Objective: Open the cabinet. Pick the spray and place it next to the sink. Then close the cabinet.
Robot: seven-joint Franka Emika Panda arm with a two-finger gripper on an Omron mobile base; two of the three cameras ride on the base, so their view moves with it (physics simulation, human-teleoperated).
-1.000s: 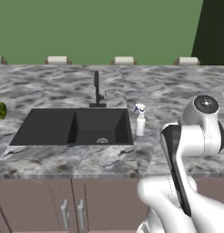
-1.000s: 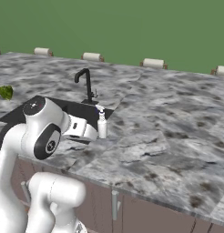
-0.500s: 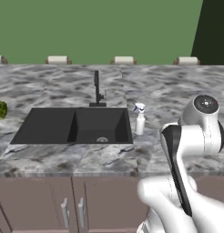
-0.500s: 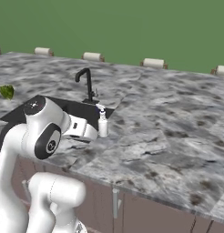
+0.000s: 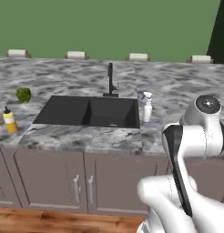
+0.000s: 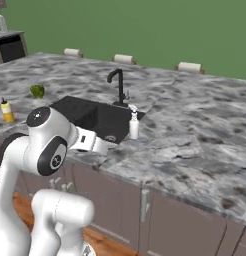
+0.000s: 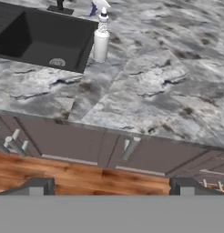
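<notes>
The left base view looks forward and down from behind the arm's left side, facing the counter (image 5: 77, 136) squarely, with the sink (image 5: 89, 111) near the middle. The right base view looks from behind the arm's right side, angled across the same counter (image 6: 195, 150) toward the sink (image 6: 95, 117) at its left. The hand view sits above and in front of the counter edge (image 7: 145, 127), looking down across the stone. All three share the sink's right end (image 7: 41, 41) and the spray bottle (image 7: 101, 38) standing just beside it.
</notes>
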